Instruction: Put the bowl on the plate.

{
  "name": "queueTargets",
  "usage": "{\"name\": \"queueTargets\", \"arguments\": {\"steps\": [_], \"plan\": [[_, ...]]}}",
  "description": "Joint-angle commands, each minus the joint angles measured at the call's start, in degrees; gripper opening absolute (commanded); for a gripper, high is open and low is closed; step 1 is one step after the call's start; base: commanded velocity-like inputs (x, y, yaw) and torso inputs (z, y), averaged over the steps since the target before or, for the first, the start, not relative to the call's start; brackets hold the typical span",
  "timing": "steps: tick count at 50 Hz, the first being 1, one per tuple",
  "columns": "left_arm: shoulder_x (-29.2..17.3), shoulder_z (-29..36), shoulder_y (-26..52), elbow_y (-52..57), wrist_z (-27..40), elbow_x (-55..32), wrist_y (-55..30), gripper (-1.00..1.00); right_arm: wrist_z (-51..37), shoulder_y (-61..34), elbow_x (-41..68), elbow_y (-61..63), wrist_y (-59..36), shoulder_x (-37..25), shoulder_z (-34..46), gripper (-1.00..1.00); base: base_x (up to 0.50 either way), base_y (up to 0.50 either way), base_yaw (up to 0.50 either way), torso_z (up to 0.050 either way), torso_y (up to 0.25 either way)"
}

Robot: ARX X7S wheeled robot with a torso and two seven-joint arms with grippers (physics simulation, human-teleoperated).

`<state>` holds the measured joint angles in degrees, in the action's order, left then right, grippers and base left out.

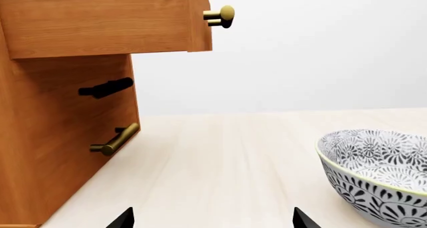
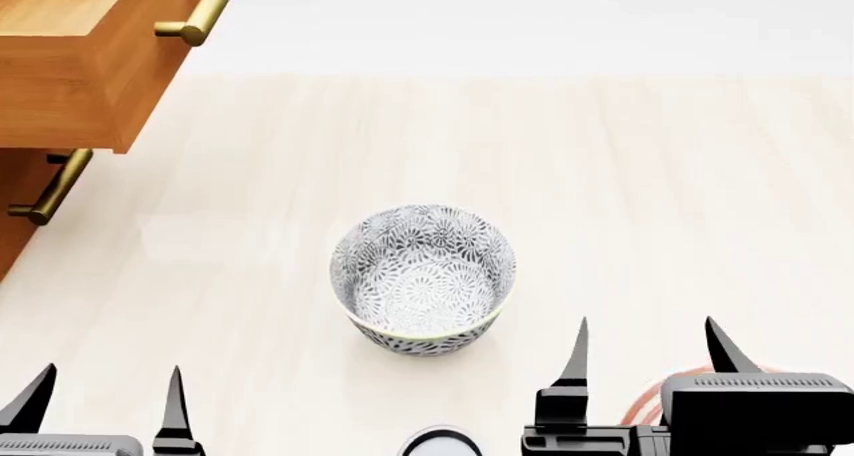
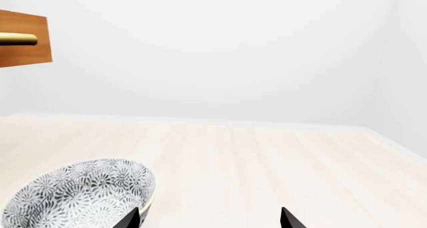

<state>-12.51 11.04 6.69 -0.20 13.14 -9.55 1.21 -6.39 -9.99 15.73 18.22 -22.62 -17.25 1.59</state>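
Your small deep white bowl with the grey-black floral pattern [image 2: 423, 279] stands upright mid-desk on the pale wooden desk [image 2: 641, 176]. A sliver of the red-ringed white plate [image 2: 649, 401] shows beneath your right claw [image 2: 650, 351], which is released. Your left claw [image 2: 104, 396] is released too, near the orange-brown wooden drawer cabinet [image 2: 67, 66].

No writing, label, brand, number or sign can be read in any view; the bowl [image 2: 423, 279] carries only a grey-black floral pattern, no lettering; the wooden cabinet [image 1: 63, 113] at ten o'clock in the head view shows plain grain and brass handles, unmarked.
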Motion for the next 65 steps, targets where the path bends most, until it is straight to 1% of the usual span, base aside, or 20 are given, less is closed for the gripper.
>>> {"name": "queueTargets", "arguments": {"steps": [1, 47, 59, 62, 65], "plan": [[-0.24, 0.20, 0.03, -0.01, 0.26, -0.23, 0.14, 1.00, 0.01, -0.08, 0.11, -0.47, 0.37, -0.25, 0.25, 1.00, 0.07, 0.00, 0.00, 0.000, 0.000], [-1.42, 1.16, 0.03, 2.17, 1.62, -0.98, -1.43, 1.00, -1.45, -0.30, 1.46, 0.25, -1.22, -0.87, 0.58, 1.00, 0.07, 0.00, 0.00, 0.000, 0.000], [-1.58, 1.37, 0.26, 1.77, 1.86, -1.15, -1.13, 1.00, -2.47, -1.58, 1.77, 0.23, -4.26, -1.08, 1.15, 1.00, 0.03, 0.00, 0.00, 0.000, 0.000], [-1.64, 1.34, 0.25, 1.59, 1.88, -1.27, -0.84, 1.00, -1.67, -2.11, 3.72, 0.80, -5.87, -1.13, 0.74, 1.00, 0.00, 0.00, 0.00, 0.000, 0.000], [-1.76, 1.34, 0.19, 1.77, 1.99, -1.33, -0.84, 1.00, -2.23, -3.17, 3.27, 1.63, -7.45, -1.51, 1.44, 1.00, 0.00, 0.00, 0.00, 0.000, 0.000]]}}
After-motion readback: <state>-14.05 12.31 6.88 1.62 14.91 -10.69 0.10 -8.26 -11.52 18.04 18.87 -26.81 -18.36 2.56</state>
